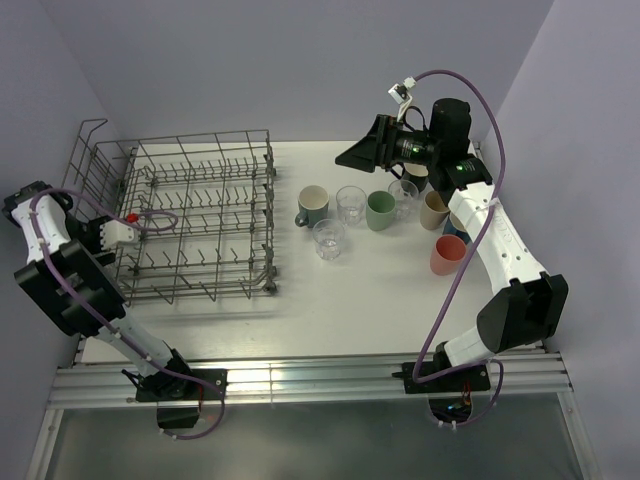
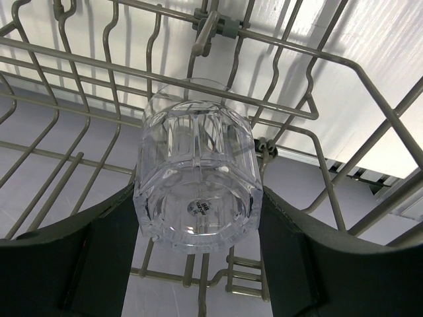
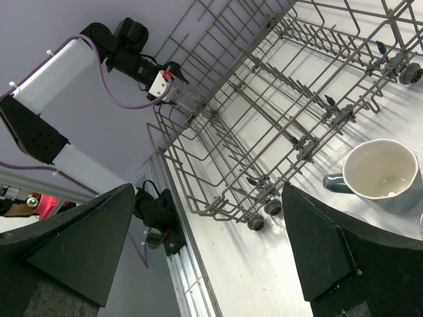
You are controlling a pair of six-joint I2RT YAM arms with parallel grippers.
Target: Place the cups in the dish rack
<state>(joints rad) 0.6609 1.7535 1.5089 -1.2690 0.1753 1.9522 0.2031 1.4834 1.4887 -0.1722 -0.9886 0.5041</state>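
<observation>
The left pincer (image 2: 198, 221) is clenched on a clear glass (image 2: 196, 155), its dark fingers (image 2: 99, 264) pressed against opposite sides of the wall. The thick base faces the wrist and the mouth points away, toward the wires. I judge this grip is chosen so the glass can go in mouth-first and drain upside down. The glass is tilted among the grey wires of the rack (image 2: 344, 63), at its left end. Whether it already rests on a tine I cannot tell. No other cup shows in the rack, so the loading looks barely begun.

Farther across the counter (image 1: 330, 300), right of the rack, the rest wait upright in a loose cluster. A grey-blue mug (image 1: 312, 205) is nearest the rack, then come three more clear glasses (image 1: 329, 238), a green cup (image 1: 380, 210), a beige cup (image 1: 433, 210) and a coral cup (image 1: 447, 255). Bunched there, they lie within the other arm's reach.

Beyond them the right pincer (image 3: 208, 188) hangs released above the cluster's far edge, jaws wide and holding nothing. It seems idle, pointing sideways toward the rack.
</observation>
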